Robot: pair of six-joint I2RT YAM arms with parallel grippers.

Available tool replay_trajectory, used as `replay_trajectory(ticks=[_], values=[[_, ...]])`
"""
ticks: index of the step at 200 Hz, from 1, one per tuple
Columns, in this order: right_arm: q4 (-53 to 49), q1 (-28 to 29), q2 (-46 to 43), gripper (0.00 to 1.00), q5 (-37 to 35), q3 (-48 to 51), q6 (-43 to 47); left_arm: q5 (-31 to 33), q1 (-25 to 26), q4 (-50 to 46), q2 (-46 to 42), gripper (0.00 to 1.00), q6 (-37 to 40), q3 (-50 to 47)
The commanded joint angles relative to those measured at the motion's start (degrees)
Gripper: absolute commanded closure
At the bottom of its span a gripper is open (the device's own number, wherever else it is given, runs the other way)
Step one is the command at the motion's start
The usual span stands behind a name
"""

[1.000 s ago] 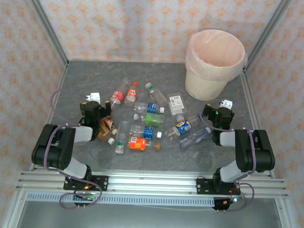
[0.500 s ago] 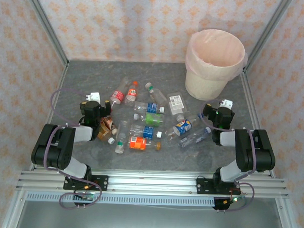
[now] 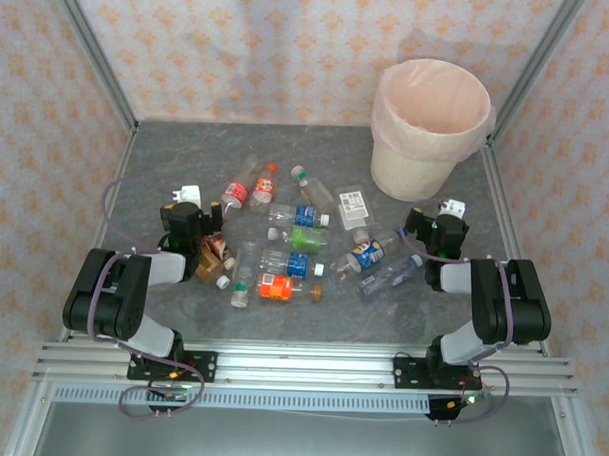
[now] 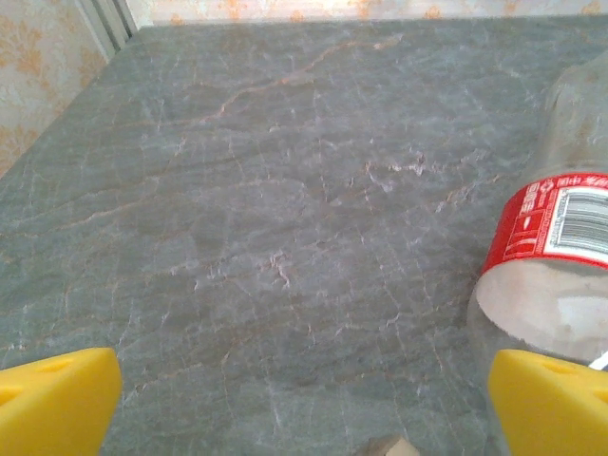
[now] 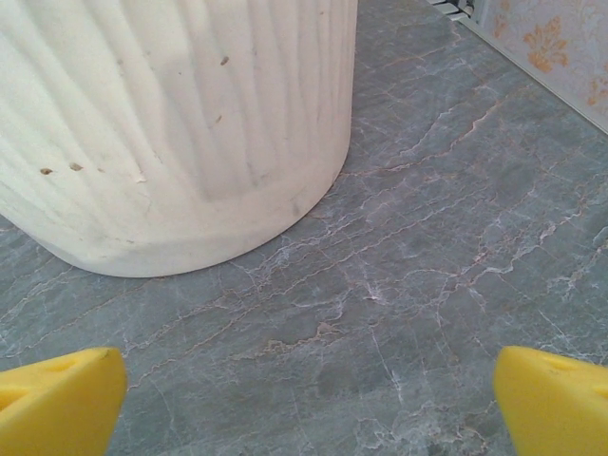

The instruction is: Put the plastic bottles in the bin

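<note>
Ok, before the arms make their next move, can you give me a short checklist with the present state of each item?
1. Left gripper open and empty: ok.
2. Right gripper open and empty: ok.
3. Bin upright, mouth unobstructed: ok.
4. Red-label bottle ahead for a pick: ok, it lies at the right of the left wrist view.
5. Bottles spaced for a clean grasp: not ok, several lie packed together.
6. Bin bottom free: cannot tell.
</note>
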State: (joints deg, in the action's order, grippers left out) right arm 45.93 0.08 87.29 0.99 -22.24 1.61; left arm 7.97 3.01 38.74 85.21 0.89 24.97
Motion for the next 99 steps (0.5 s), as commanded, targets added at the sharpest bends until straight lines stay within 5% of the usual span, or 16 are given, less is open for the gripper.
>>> replay_trajectory(ticks=[1, 50, 80, 99], values=[[1.7, -0.2, -4.7, 0.01, 0.0, 1.8, 0.0, 0.4, 0.3, -8.0, -4.9, 0.00, -0.6, 3.6], [-11.3, -0.2, -16.8, 0.01, -4.7, -0.1, -3.1, 4.0, 1.2, -21.1, -14.8, 0.00, -6.3, 6.6], [-22.1, -0.1, -23.5, 0.00, -7.9, -1.4, -12.9, 7.3, 2.0, -32.5, -17.9, 0.00, -12.6, 11.8], [-38.4, -0.2, -29.2, 0.00, -7.5, -5.0, -25.5, 7.4, 2.1, -39.8, -19.5, 0.00, -18.3, 14.9]])
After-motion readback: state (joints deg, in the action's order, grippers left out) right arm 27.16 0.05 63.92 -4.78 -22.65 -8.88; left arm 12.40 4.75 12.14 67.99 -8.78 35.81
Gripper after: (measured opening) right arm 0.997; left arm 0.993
